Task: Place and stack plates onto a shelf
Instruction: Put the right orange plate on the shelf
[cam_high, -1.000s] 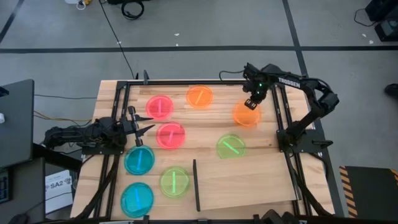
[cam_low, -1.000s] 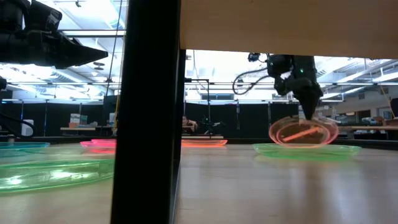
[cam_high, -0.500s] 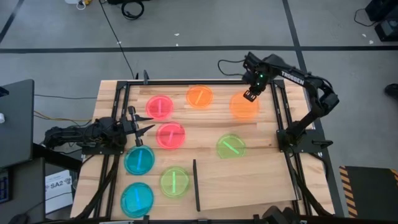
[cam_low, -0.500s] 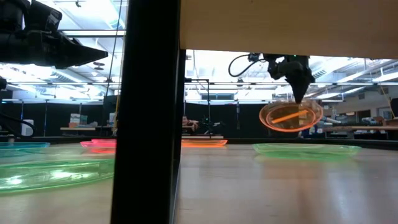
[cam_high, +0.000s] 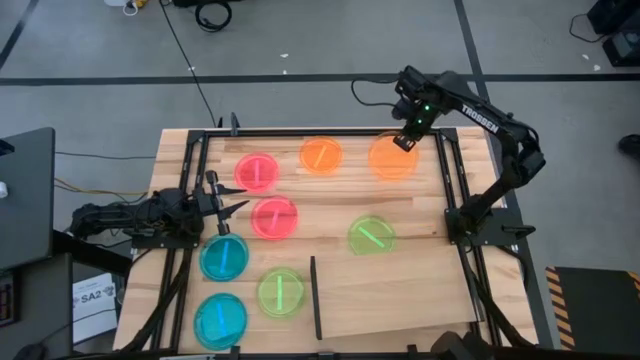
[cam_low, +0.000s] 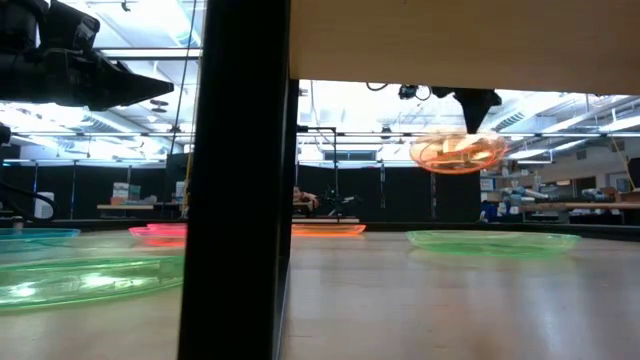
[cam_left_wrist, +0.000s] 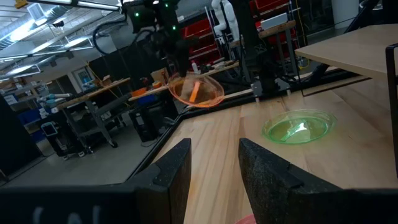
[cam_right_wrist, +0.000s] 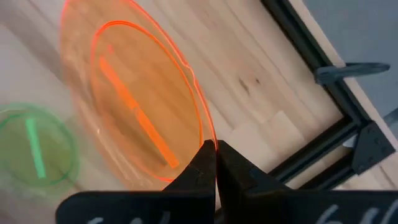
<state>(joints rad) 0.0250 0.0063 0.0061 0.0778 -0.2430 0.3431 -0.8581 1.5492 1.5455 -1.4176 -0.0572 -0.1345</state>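
My right gripper (cam_high: 404, 141) hangs over the table's far right corner, shut on an orange plate (cam_high: 392, 158) that is high above the wood in the low view (cam_low: 456, 152). On the table lie two pink plates (cam_high: 257, 171) (cam_high: 274, 217), another orange plate (cam_high: 321, 155), two green plates (cam_high: 371, 234) (cam_high: 281, 292) and two blue plates (cam_high: 224, 257) (cam_high: 219, 319). The shelf (cam_high: 400, 295), a pale board with a black strip (cam_high: 315, 298), lies at the near right. My left gripper (cam_high: 230, 197) waits open at the left edge. My right gripper pinches the orange plate's rim (cam_right_wrist: 207, 138) between its two shut fingers, on the plate's far right side. The fingers (cam_low: 478, 110) come from above, pointing down. The plate is lifted clear of the table, close to level, reaching out sideways from below the fingertips.
Black frame rails (cam_high: 455, 180) run along the table's left and right sides, with a bar along the far edge. In the low view a dark post (cam_low: 240, 180) and the board's underside fill the left and top. Bare wood (cam_high: 330, 215) lies between the plates.
My right gripper has risen and moved toward the table's far edge, staying shut on the orange plate. The plate, steeply tilted just above the table a second ago, is now high up and close to level.
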